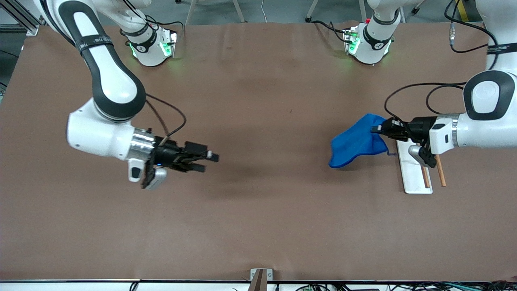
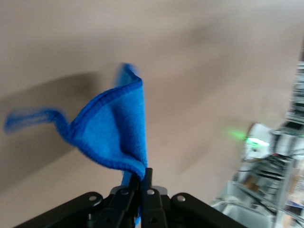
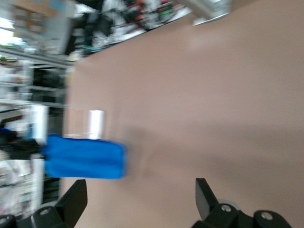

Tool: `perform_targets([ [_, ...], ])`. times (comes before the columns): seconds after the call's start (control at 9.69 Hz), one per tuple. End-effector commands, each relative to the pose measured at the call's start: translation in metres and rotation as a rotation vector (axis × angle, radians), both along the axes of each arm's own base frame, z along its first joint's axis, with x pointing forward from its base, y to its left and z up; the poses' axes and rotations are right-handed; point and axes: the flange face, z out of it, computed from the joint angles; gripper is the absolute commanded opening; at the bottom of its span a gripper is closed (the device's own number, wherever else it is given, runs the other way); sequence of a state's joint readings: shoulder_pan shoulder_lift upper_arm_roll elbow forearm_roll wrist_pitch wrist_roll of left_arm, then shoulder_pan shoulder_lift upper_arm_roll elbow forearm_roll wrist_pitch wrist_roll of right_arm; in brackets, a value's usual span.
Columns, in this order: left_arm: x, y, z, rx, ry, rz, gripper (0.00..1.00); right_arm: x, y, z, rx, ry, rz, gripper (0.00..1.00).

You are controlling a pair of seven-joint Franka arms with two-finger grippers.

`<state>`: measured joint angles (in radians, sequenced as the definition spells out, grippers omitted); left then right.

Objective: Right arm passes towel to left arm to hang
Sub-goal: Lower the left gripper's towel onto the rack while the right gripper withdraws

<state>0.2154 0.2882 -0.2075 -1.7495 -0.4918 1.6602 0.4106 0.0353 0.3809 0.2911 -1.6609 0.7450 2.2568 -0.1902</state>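
The bright blue towel (image 1: 355, 141) hangs from my left gripper (image 1: 377, 129), which is shut on one edge of it and holds it above the table toward the left arm's end, beside a white stand (image 1: 414, 171). In the left wrist view the towel (image 2: 111, 128) drapes from the closed fingers (image 2: 148, 178). My right gripper (image 1: 210, 159) is open and empty, up over the table toward the right arm's end. In the right wrist view its fingers (image 3: 76, 197) stand wide apart and the towel (image 3: 83, 156) shows farther off.
The white stand's flat base lies on the brown table (image 1: 258, 210) under the left wrist, with two brown rods (image 1: 440, 171) beside it. A small bracket (image 1: 260, 277) sits at the table edge nearest the front camera.
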Motion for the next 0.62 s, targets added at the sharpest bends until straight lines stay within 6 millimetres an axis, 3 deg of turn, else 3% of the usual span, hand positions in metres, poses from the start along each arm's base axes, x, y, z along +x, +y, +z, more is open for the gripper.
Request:
perform_targets([
  [0.0,0.019,0.036,-0.016,0.192,-0.035,0.009,0.00,-0.007,-0.063,0.025,-0.326,0.035,-0.073,1.00],
  [0.21,0.019,0.101,-0.021,0.263,-0.054,0.075,0.00,-0.011,-0.130,0.053,-0.565,0.000,-0.075,1.00],
  [0.52,0.009,0.184,-0.017,0.402,-0.082,0.011,0.00,-0.037,-0.193,0.104,-0.727,0.037,-0.108,1.00],
])
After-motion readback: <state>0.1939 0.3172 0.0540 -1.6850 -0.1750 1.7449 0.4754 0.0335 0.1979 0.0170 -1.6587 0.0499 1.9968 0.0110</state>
